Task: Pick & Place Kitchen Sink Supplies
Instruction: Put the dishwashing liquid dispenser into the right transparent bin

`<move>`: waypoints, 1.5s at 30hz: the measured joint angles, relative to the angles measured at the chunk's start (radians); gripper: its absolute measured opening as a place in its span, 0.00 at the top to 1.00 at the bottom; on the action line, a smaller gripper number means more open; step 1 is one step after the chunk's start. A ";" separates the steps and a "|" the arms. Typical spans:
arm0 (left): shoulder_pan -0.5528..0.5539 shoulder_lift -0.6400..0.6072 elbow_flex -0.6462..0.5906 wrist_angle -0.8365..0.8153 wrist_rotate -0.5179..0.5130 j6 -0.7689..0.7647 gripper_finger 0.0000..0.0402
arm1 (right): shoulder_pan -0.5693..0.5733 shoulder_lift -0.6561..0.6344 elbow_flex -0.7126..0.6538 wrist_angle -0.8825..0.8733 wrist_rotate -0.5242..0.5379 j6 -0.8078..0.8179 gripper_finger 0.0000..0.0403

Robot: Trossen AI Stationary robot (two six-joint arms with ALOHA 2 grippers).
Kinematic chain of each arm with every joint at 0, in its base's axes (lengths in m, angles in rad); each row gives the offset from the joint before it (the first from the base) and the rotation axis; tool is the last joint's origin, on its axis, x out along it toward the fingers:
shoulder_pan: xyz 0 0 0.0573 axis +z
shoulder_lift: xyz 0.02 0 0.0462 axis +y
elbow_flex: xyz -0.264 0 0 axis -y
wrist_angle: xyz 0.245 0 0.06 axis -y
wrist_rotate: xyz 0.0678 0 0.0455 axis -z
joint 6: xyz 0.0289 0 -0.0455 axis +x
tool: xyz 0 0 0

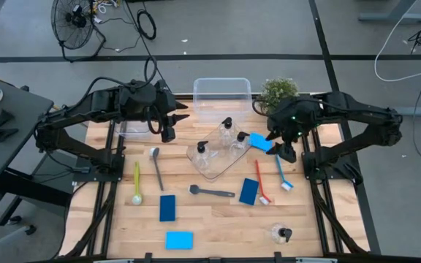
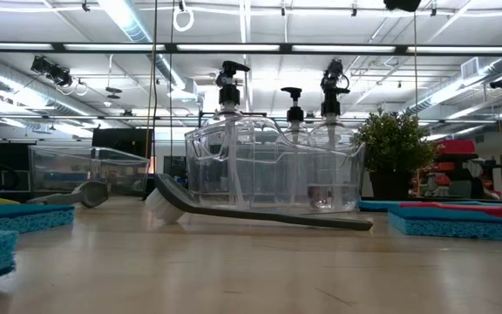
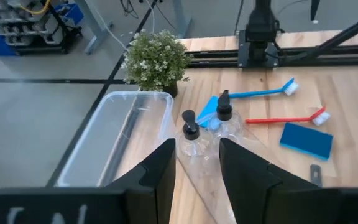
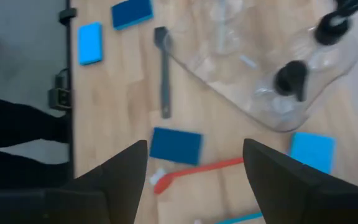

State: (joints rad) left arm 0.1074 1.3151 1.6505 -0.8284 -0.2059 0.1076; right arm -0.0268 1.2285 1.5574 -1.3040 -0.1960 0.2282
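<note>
A clear tray [image 1: 212, 166] in the middle of the table holds three clear pump bottles [image 1: 227, 129]. A light-blue sponge [image 1: 260, 141] lies by its right end. A red brush [image 1: 261, 181], a blue brush [image 1: 283, 174], a dark-blue sponge [image 1: 248, 191] and a black brush [image 1: 212, 191] lie nearer. My left gripper [image 3: 196, 144] hovers open over the far left of the table, facing the tray. My right gripper [image 4: 194, 146] hangs open above the light-blue sponge, right of the tray, with nothing between its fingers.
A clear bin [image 1: 221, 95] and a small plant [image 1: 278, 91] stand at the far edge; another bin [image 1: 133, 132] sits under my left arm. A grey brush [image 1: 156, 166], yellow-green brush [image 1: 137, 183], two sponges [image 1: 167, 207] and a lone bottle [image 1: 281, 234] lie nearer.
</note>
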 joint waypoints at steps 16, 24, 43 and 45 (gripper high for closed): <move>0.000 0.000 0.000 -0.008 0.125 -0.065 0.68 | 0.324 0.005 -0.012 -0.014 0.109 0.099 0.34; 0.000 0.000 -0.001 -0.010 0.125 -0.062 0.68 | 0.449 0.012 -0.143 0.044 -0.003 0.139 0.34; 0.000 0.000 -0.001 -0.026 0.125 -0.036 0.68 | 0.630 0.012 -0.296 0.251 -0.155 0.295 0.34; 0.000 0.000 -0.001 -0.025 0.125 -0.036 0.68 | 0.648 0.012 -0.296 0.267 -0.164 0.316 0.34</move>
State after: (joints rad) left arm 0.1074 1.3151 1.6497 -0.8534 -0.0811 0.0717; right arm 0.6209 1.2407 1.2617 -1.0369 -0.3595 0.5440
